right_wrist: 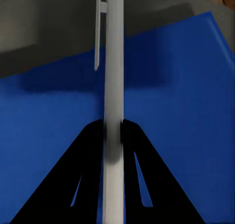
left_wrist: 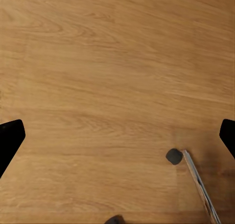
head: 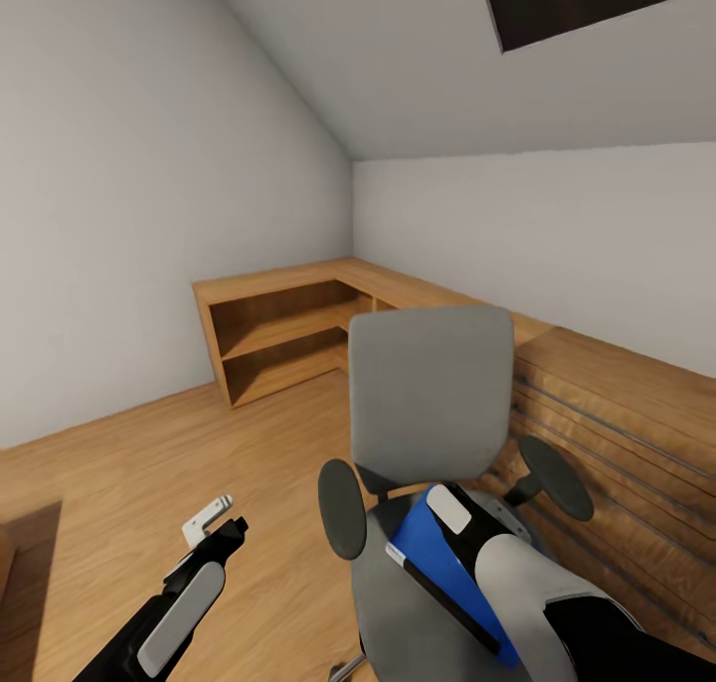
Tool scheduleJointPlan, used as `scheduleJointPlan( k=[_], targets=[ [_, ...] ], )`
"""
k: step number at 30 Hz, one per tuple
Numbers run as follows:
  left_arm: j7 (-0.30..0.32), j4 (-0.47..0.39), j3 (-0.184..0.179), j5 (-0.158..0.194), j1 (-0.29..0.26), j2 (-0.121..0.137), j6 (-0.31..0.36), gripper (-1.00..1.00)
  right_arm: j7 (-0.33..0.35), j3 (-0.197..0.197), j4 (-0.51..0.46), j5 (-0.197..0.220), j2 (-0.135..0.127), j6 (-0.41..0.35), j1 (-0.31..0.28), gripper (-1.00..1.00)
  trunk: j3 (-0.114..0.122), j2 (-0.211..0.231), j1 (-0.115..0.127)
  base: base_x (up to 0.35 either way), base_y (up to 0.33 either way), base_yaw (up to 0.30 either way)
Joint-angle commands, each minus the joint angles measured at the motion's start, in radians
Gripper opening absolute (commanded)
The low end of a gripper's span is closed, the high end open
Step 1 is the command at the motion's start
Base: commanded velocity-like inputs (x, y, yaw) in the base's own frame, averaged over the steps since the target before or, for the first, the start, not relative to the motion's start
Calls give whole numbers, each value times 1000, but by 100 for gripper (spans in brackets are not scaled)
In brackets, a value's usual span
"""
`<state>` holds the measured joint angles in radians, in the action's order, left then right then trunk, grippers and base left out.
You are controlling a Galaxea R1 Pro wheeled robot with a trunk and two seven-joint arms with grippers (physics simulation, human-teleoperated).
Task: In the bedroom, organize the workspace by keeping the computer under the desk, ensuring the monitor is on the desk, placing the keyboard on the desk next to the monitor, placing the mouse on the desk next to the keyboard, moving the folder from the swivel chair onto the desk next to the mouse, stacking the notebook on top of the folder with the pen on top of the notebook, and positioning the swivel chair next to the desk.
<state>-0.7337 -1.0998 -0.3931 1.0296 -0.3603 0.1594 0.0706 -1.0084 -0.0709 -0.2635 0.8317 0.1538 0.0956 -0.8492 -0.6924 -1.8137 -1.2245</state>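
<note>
Right now the right gripper [right_wrist: 113, 136] is clamping the pen [right_wrist: 113, 77], its two black fingers [right_wrist: 88, 155] pressed closed against the white shaft, and is holding it over the blue folder [right_wrist: 166, 96]. From the head camera, the folder [head: 438, 563] is lying on the grey seat of the chair [head: 430, 404], with the right arm [head: 557, 602] reaching over it. Behind the chair, a low wooden shelf unit [head: 278, 334] is running into the corner under the sloping walls. The left gripper [head: 214, 521] is hanging over the plank floor [left_wrist: 117, 62] beside the chair, its jaws spread wide with nothing between them. A dark caster [left_wrist: 174, 156] is sitting on the floor beneath it.
</note>
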Motion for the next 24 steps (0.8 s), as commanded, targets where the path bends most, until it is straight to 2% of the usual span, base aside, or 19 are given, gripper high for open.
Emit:
scheduleJointPlan(
  k=[1, 5, 9, 24],
  targets=[
    [-7, -2, -2, 2, -1, 1, 4, 100, -2, -7, 0, 12, 0, 12, -1, -100, 2, 7, 4, 0, 0, 0],
    [-8, -1, -1, 3, -1, 2, 6, 100, -2, -7, 0, 11, 0, 12, -1, -100, 15, 35, 19, 0, 0, 0],
    [-9, 0, -1, 3, -1, 3, 6, 100, -3, -7, 0, 11, 0, 12, -1, -100, 27, 63, 35, -168, 0, 0],
    [-9, 0, -1, 3, -1, 3, 6, 100, -1, -7, 0, 12, 1, 12, -1, -100, 74, 168, 92, -318, 0, 0]
  ],
)
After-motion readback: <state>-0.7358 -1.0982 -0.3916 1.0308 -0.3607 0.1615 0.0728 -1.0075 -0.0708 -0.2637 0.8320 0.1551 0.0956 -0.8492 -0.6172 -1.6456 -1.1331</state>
